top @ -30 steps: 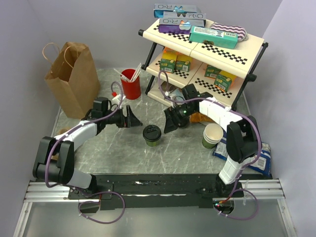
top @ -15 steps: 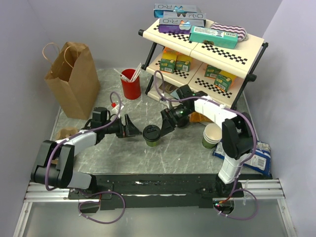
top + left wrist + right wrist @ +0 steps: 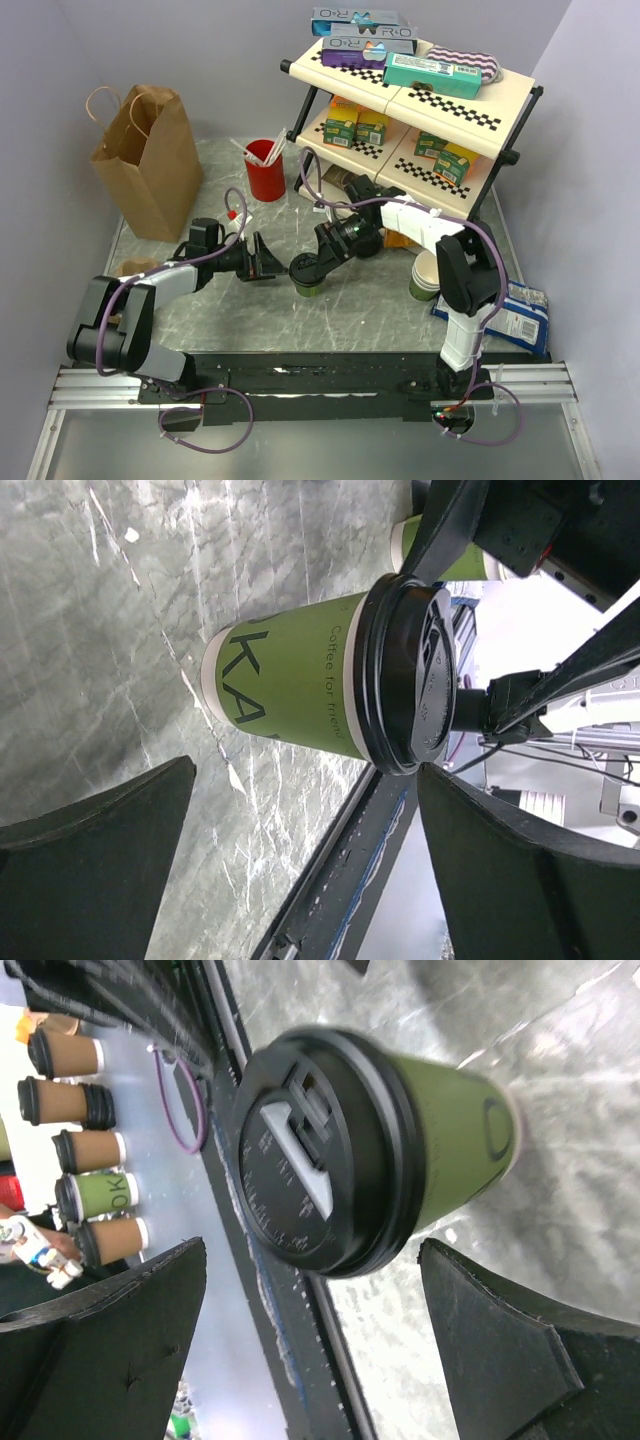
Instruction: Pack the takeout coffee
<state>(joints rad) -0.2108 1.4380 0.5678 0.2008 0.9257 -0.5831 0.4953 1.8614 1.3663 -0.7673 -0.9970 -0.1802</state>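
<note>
The takeout coffee (image 3: 307,277), a green cup with a black lid, stands upright on the marble table between my two grippers. My left gripper (image 3: 268,261) is open just to its left, level with the cup. In the left wrist view the cup (image 3: 300,680) stands just beyond my open left gripper (image 3: 305,770). My right gripper (image 3: 316,262) is open at the cup's upper right, tilted down toward the lid. In the right wrist view the lid (image 3: 320,1150) sits just past my open right gripper (image 3: 312,1248). Neither gripper touches the cup.
A brown paper bag (image 3: 150,160) stands open at the back left. A red cup with sticks (image 3: 265,170) is behind the coffee. A three-tier shelf (image 3: 470,110) with boxes is at the back right. A lidless stack of green cups (image 3: 430,275) and a blue snack bag (image 3: 520,310) are at the right.
My right gripper has moved left until it is at the cup's lid. My left gripper has come slightly nearer the cup. The cup has not moved.
</note>
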